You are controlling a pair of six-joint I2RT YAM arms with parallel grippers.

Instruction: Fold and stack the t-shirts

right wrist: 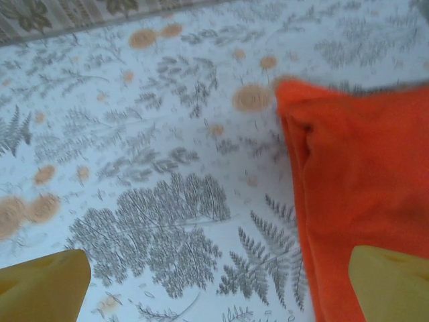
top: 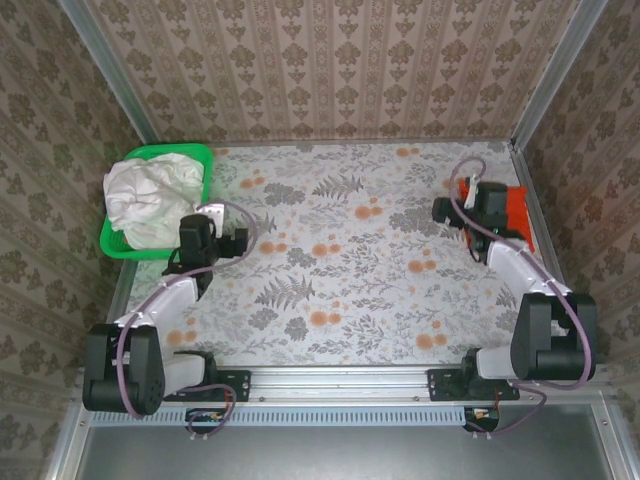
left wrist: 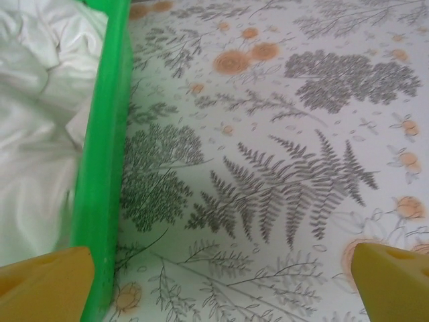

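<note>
The white t-shirt [top: 150,193] lies crumpled in the green basket [top: 200,152] at the far left; in the left wrist view the white t-shirt [left wrist: 33,134] sits behind the basket's rim [left wrist: 100,168]. My left gripper [top: 238,243] hovers just right of the basket, open, with bare table between its yellow fingertips [left wrist: 47,282]. The orange-red t-shirt [top: 517,215] lies folded at the right edge, partly under my right arm. My right gripper [top: 447,212] stands open over the left edge of the orange-red t-shirt [right wrist: 362,181], one fingertip [right wrist: 392,282] above the cloth and nothing held.
The floral table [top: 340,260] stretches between the two arms. A metal rail runs along the near edge [top: 340,378], and patterned walls close in the back and both sides.
</note>
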